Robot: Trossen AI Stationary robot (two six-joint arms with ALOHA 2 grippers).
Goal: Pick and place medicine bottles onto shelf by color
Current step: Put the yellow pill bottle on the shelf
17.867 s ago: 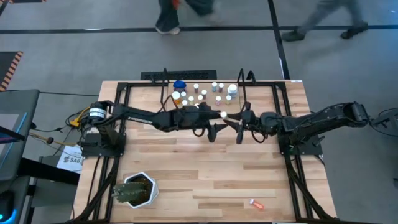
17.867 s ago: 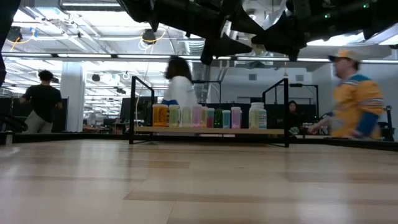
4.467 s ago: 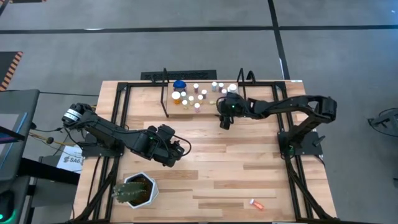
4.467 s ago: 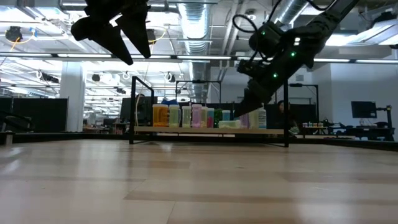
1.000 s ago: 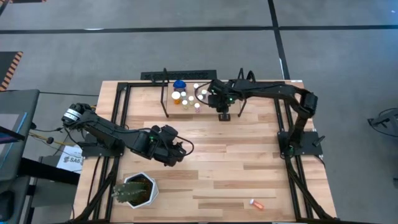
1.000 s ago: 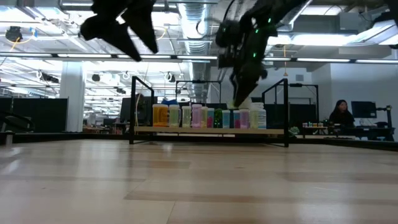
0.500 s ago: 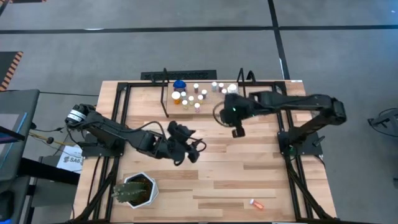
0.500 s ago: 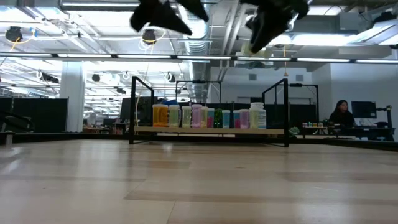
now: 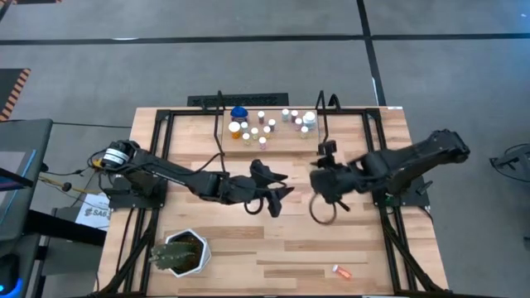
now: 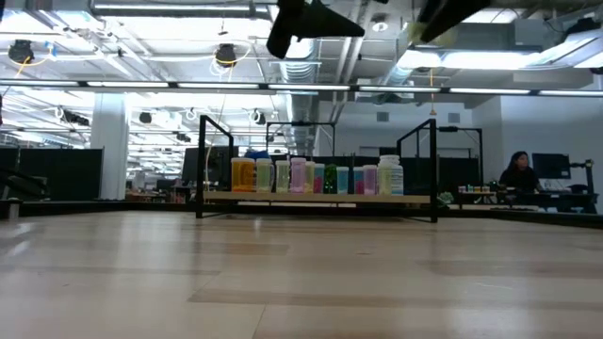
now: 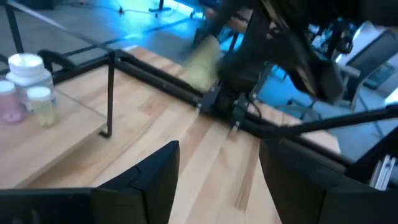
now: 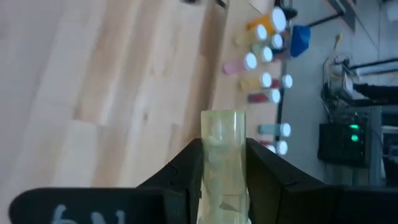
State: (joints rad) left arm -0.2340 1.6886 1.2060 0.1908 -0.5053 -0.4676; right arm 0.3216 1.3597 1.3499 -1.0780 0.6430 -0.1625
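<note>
Right gripper (image 12: 222,163) clamping pale yellow-green bottle (image 12: 222,149) between its fingers, hanging above table (image 9: 248,240) middle, right of centre. Left gripper (image 9: 277,189) hovering just left of it, jaws standing apart, holding nothing. Other bottles (image 9: 265,126) standing on shelf (image 9: 286,142) at table's far edge. In low view, both grippers mostly cut off, probably high above the table.

Bright, even overhead lighting; ceiling strip lights (image 10: 170,87) show glare in the low view. Left wrist view motion-blurred, with a blue glow in the background. High view: right arm (image 9: 389,170) smeared; table (image 9: 273,240) shadows faint.
</note>
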